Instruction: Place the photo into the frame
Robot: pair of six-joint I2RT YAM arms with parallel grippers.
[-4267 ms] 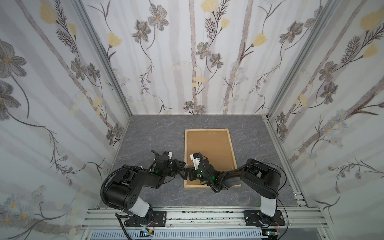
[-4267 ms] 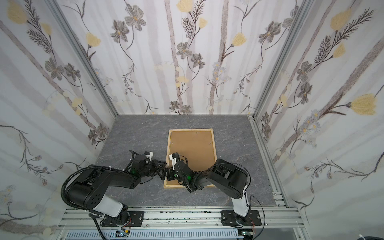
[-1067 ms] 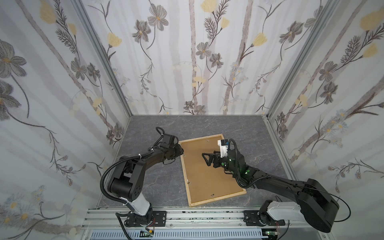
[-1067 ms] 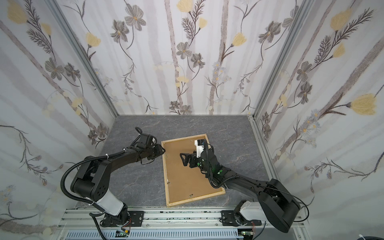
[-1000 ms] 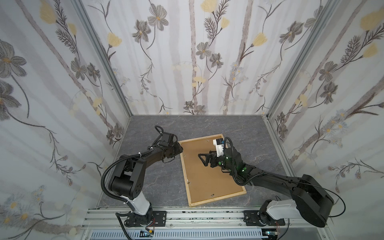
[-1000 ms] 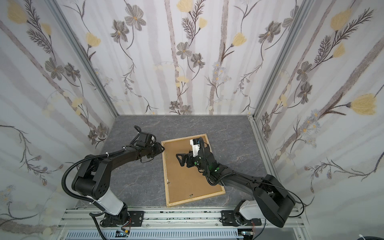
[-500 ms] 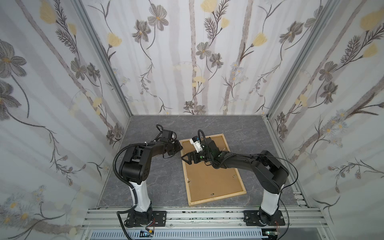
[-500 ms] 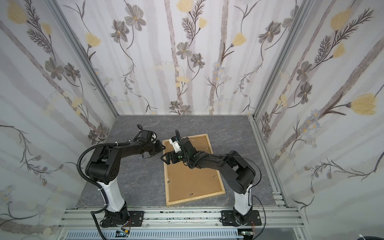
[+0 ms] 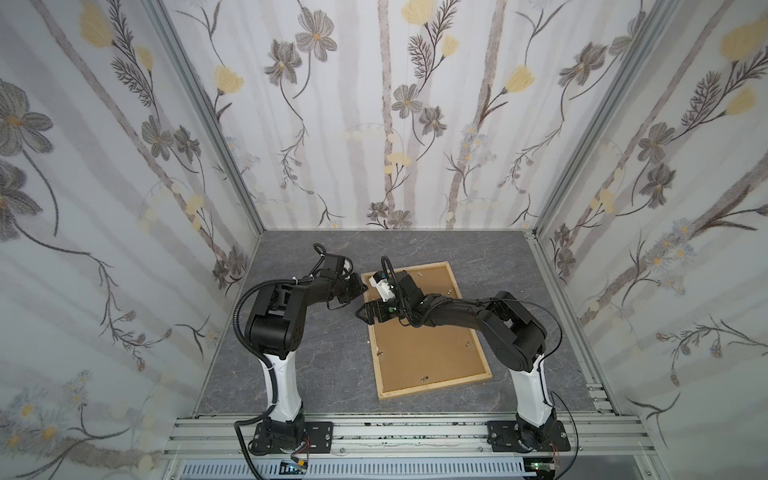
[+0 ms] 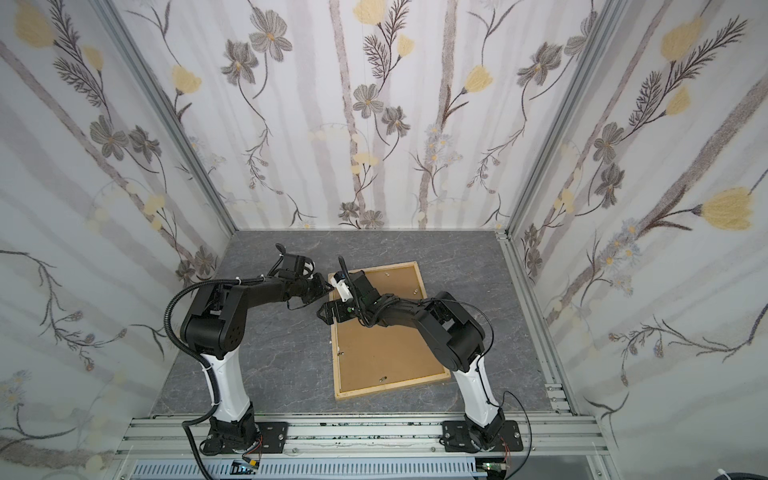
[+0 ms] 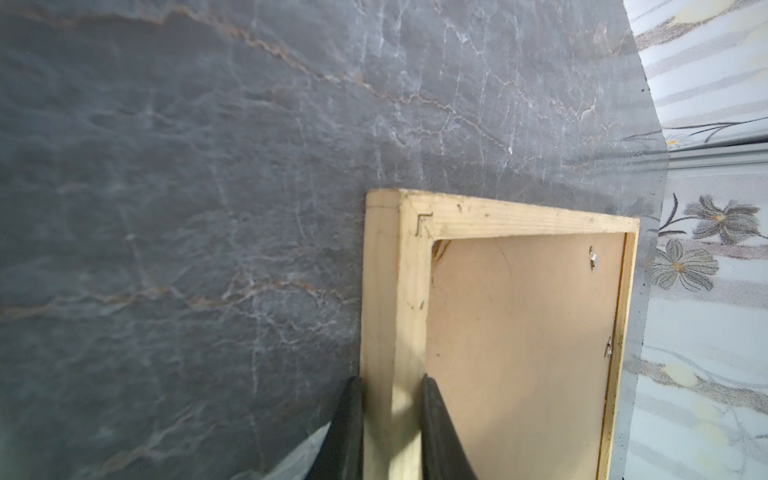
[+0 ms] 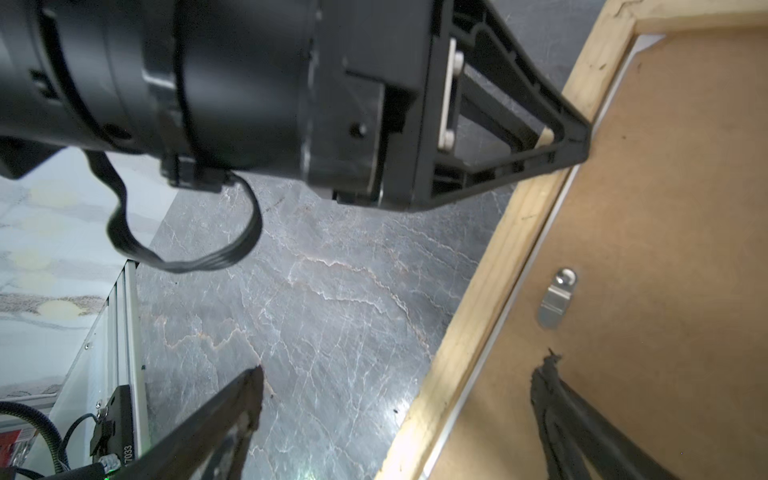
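Observation:
The frame (image 9: 434, 386) (image 10: 392, 385) of pale wood strips lies back up and askew on the grey table, with a brown hardboard panel (image 9: 419, 345) inside it. My left gripper (image 9: 360, 290) (image 10: 328, 288) (image 11: 390, 380) is shut on the frame's (image 11: 519, 218) left strip near the far corner. Just nearer, my right gripper (image 9: 363, 312) (image 10: 323, 313) (image 12: 402, 370) stands open, straddling the same strip (image 12: 490, 266). The photo is hidden, but a thin white edge (image 12: 519, 270) shows between strip and panel. I cannot tell what that edge is.
Small metal clips (image 12: 557, 297) sit along the panel's edges. The grey marble table (image 9: 299, 365) is walled by flowered panels on three sides. An aluminium rail (image 9: 415, 432) carries both arm bases along the front edge.
My right gripper has swung from above the panel's middle to the frame's left strip, staying open. My left gripper has closed on that strip. The frame has slid a little toward the back wall over the last second.

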